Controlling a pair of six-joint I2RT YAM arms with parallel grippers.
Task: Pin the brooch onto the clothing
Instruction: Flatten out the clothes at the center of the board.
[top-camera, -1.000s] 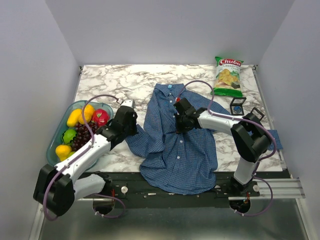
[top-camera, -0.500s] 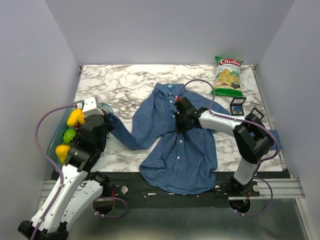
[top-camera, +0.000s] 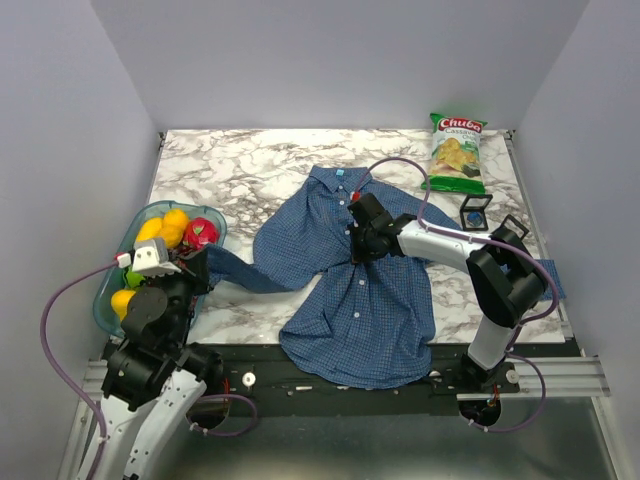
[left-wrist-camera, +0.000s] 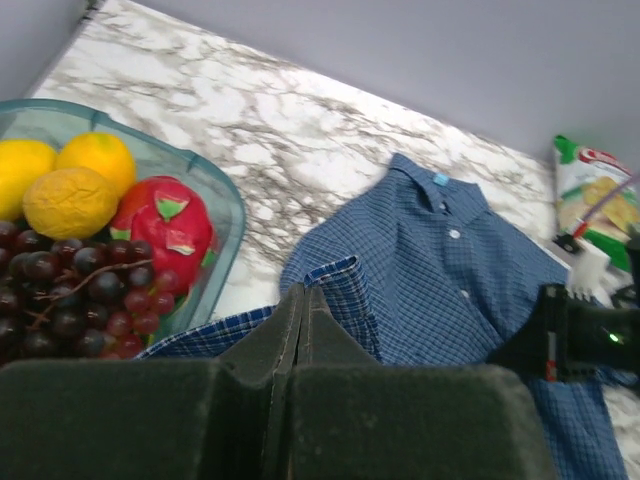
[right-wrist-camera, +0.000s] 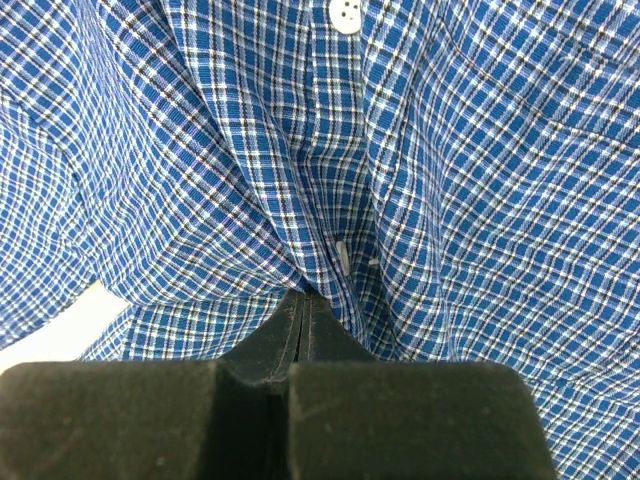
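From above, I see the shirt (top-camera: 350, 300) spread on the worktop (top-camera: 250, 170). My left hand (top-camera: 198, 268) grips its sleeve end, and my right hand (top-camera: 357, 240) sits on its front. Left wrist: the hand is clamped on the cuff, with the fruit tray (left-wrist-camera: 232, 205) just to its left. Right wrist: the hand is pinched tight on a fold beside the placket.

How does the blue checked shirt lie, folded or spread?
Spread: the blue checked shirt lies open, buttons up, one sleeve stretched leftward.

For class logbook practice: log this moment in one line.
left gripper: shut on shirt sleeve | right gripper: shut on shirt front
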